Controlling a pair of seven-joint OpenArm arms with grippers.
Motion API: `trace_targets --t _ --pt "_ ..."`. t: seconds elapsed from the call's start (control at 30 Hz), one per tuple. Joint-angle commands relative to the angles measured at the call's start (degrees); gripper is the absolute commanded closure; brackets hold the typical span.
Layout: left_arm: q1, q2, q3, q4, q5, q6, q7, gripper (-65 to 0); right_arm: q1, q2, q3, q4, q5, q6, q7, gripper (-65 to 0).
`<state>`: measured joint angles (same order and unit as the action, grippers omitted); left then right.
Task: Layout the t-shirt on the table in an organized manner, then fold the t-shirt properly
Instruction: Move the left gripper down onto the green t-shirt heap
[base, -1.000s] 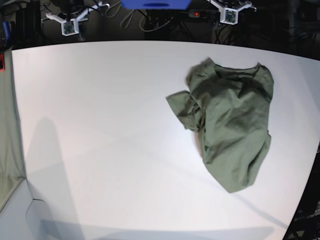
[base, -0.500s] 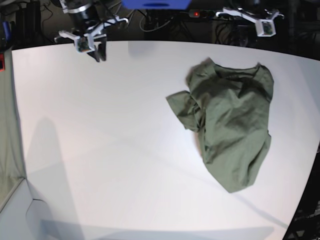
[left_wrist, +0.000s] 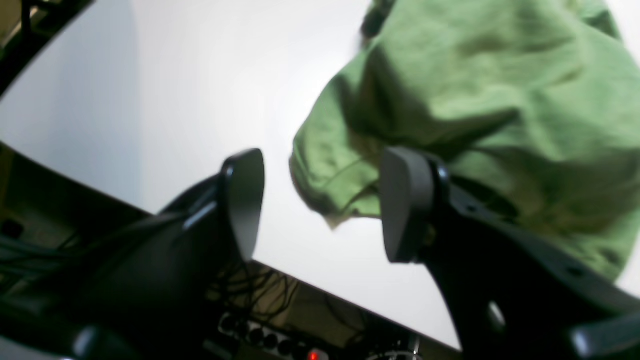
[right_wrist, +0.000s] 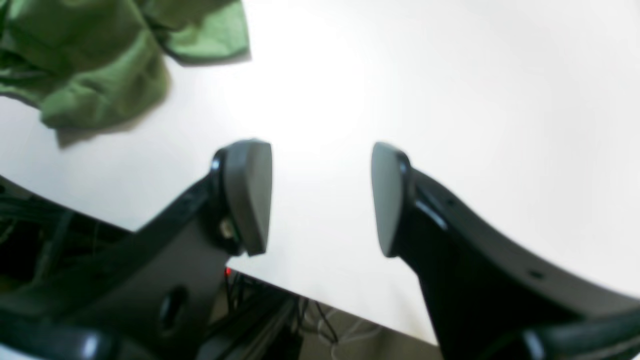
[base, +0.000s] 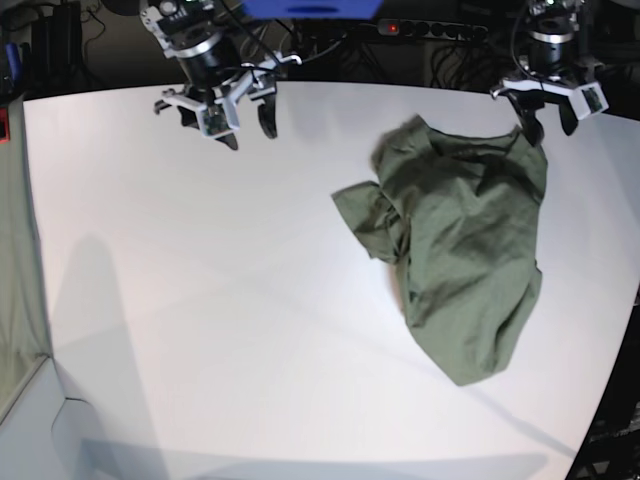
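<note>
An olive-green T-shirt (base: 465, 240) lies rumpled on the right side of a white tabletop (base: 220, 300), its body stretching from close to the edge beside the robot's arms toward the opposite side, where it narrows to a blunt point. One short sleeve (base: 368, 220) juts out to the left of the bunched cloth, and creases run across the upper part of the garment. The robot's left gripper (left_wrist: 322, 205), its two dark fingers spread apart with nothing between them, hovers by the shirt's right-hand upper corner. The right gripper (right_wrist: 320, 197), also spread and holding nothing, hangs over bare tabletop to the left of the shirt, well apart from the sleeve. A greenish-grey cloth strip (base: 18, 250) runs down the left edge of the scene, and dark cables (right_wrist: 320, 325) show beyond the table's edge.
</note>
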<state>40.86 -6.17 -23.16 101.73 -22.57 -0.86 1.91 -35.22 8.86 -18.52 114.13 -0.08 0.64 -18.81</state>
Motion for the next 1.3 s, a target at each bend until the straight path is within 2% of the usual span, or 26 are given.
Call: trace_targets --t 0.0,0.2,0.53,0.87,0.93,1.07,1.1,1.2,1.27 --pt "-0.4 -0.3 -0.4 -0.8 -0.1 0.1 -1.3 -35.7 0.2 0.1 -0.2 1.2 0.0 0.1 1.0 -32.2" --pt "-5.5 -0.3 -0.4 -9.0 -0.1 0.1 -1.3 -35.7 0.9 0.1 0.0 1.0 0.0 0.1 0.5 -32.2" --pt "-10.0 -0.2 0.4 -10.7 -0.1 0.1 -1.3 -35.7 0.9 0.2 0.1 0.6 -0.1 0.1 0.4 -32.2" --pt "-12.1 -1.4 4.4 -17.0 -0.1 0.1 -1.4 -34.6 1.8 0.3 0.1 0.6 -0.1 0.1 -2.8 -32.2" --pt "-12.0 -1.4 4.6 -16.8 -0.1 0.1 -1.4 -28.7 1.9 0.3 0.1 0.6 -0.1 0.1 -2.9 -32.2" --pt "-11.6 -1.4 4.3 -15.5 -0.4 0.1 -1.4 -3.0 1.9 0.3 0.1 0.6 -0.1 0.1 -2.9 -32.2" --pt "-11.6 -1.4 4.2 -14.8 -0.4 0.1 -1.4 0.0 1.9 0.3 0.1 0.6 -0.1 0.1 -2.9 -32.2" --pt "-11.0 -1.4 4.2 -11.5 -0.2 0.2 -1.4 -2.7 2.4 0.3 -0.1 0.6 -0.1 0.1 -2.9 -32.1" --pt "-10.2 -1.4 4.2 -7.4 -0.2 0.2 -1.4 0.0 2.7 0.3 -0.2 0.6 -0.1 0.1 -2.9 -32.1"
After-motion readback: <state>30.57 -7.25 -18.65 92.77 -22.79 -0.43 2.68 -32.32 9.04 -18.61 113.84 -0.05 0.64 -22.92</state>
